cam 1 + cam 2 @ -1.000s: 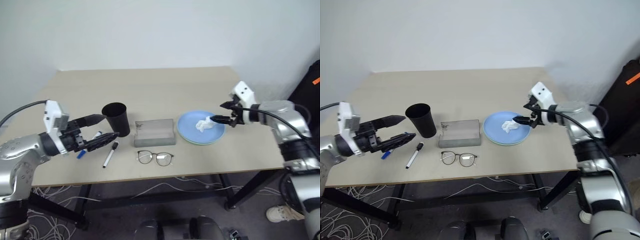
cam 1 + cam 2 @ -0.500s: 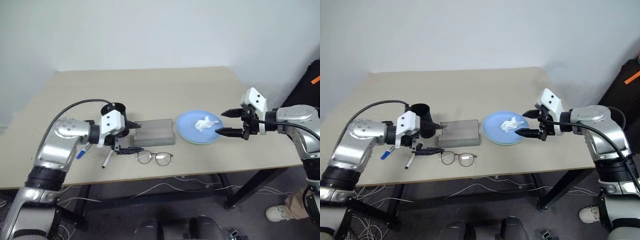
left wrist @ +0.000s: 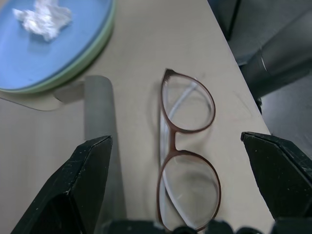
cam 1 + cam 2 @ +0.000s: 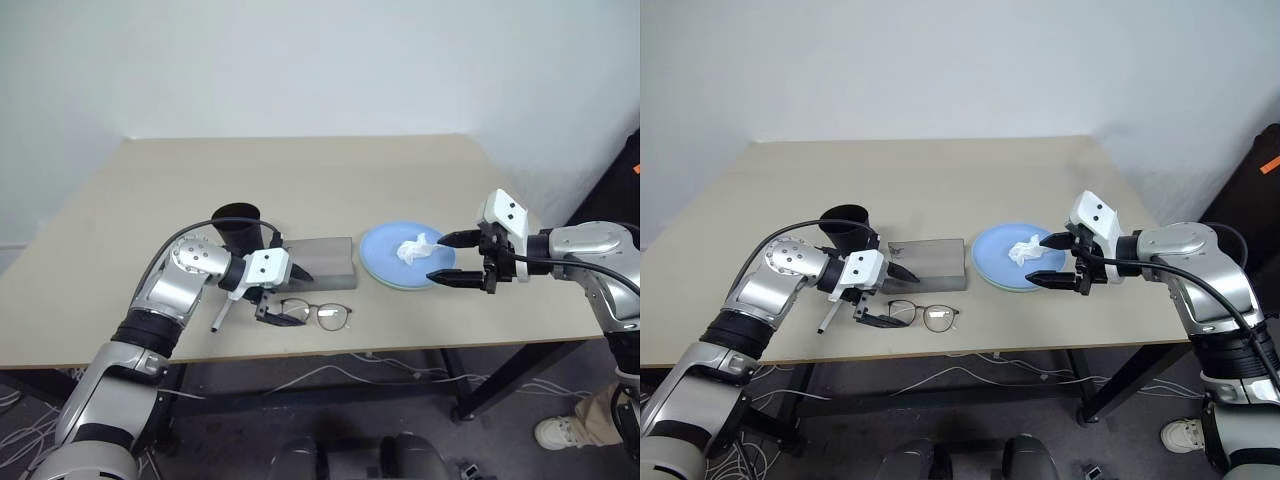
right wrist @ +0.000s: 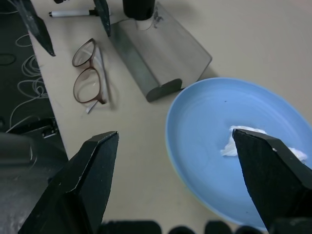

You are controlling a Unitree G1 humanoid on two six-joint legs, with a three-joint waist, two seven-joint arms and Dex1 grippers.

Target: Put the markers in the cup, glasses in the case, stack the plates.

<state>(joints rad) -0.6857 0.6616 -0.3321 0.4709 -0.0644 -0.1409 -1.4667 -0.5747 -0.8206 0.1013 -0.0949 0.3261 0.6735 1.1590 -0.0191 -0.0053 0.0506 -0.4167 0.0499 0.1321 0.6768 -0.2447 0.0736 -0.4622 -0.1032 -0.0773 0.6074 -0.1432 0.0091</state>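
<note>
On the beige desk (image 4: 330, 170), the head views lay out the whole row: the black cup (image 4: 236, 226) on the left, the grey case (image 4: 322, 262) beside it, then the two plates already one on the other, light blue plate (image 4: 385, 250) over the pale green plate (image 3: 92, 53), with a crumpled white tissue (image 4: 414, 249) on top. The glasses (image 4: 318, 315) lie folded near the desk's front edge, just in front of the case. One marker (image 4: 221, 312) lies on the desk by the left wrist, in front of the cup; the second cannot be made out.

The left tool (image 4: 272, 296) sits low at the left end of the glasses, its black fingers spread wide and holding nothing. The left wrist view gives what the head views cannot: the brown-rimmed glasses (image 3: 186, 156) lie directly between the two spread fingers (image 3: 87, 185), lenses flat on the desk, with the case's rounded end and the green rim of the lower plate beyond.

The right tool (image 4: 450, 258) hovers at the right edge of the plates, only partly open and empty, near the tissue. Its wrist view looks back across the blue plate and case to the glasses, and catches the marker (image 5: 73, 13) lying beyond them.
</note>
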